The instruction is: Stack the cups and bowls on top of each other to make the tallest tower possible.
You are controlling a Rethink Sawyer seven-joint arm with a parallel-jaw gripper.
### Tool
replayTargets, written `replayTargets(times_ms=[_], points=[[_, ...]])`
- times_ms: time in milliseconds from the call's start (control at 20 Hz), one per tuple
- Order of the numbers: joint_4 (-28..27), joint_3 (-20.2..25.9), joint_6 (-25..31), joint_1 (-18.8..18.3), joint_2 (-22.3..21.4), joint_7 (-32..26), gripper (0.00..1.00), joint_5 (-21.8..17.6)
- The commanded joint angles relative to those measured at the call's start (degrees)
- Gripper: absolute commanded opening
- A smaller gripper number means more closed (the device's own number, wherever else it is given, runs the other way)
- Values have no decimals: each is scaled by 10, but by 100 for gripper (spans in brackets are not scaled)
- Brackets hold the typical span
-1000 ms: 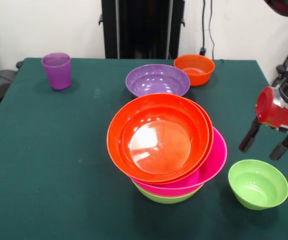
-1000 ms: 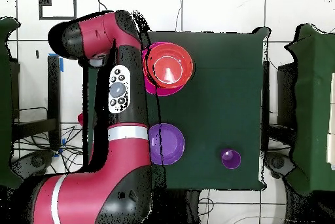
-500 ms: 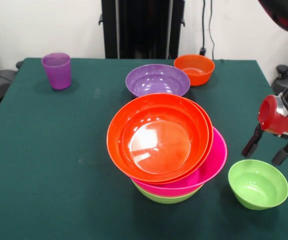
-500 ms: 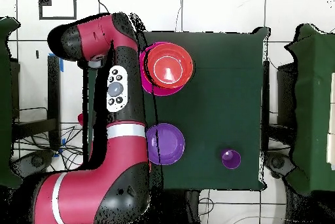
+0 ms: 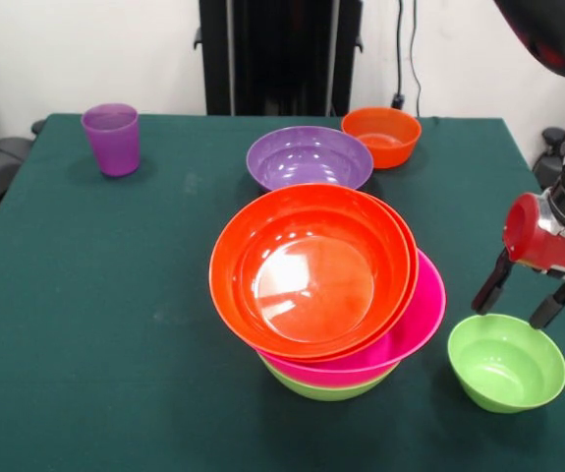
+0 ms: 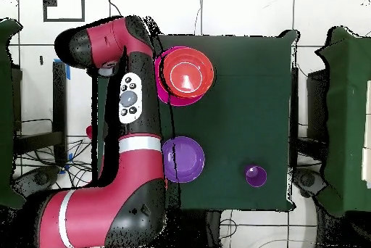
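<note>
Front view: tool (image 5: 525,297) spread open, empty, poised just above small lime green bowl (image 5: 506,361) beside tower (image 5: 326,285).

claw (image 5: 516,299): lower than a second ago | now just above small lime green bowl (image 5: 506,362) | spread unchanged

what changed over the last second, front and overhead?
Only the gripper moved: in the front view it came lower and now hangs, fingers open and empty, just above the far rim of the small lime green bowl. Nothing was gripped or released. The tower, purple bowl, small orange bowl and purple cup stayed put.
</note>
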Motion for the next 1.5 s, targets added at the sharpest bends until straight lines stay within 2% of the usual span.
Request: replayTargets(times_ms=[50,250,500,1050,1500], points=[[56,41,-24,1,-3,-8,100,2],[35,40,-13,6,8,-9,100,-1],[32,52,-33,3,14,-7,100,7],[71,68,-99,-2,15,-10,100,29],[74,80,-124,-4,28,-24,100,45]])
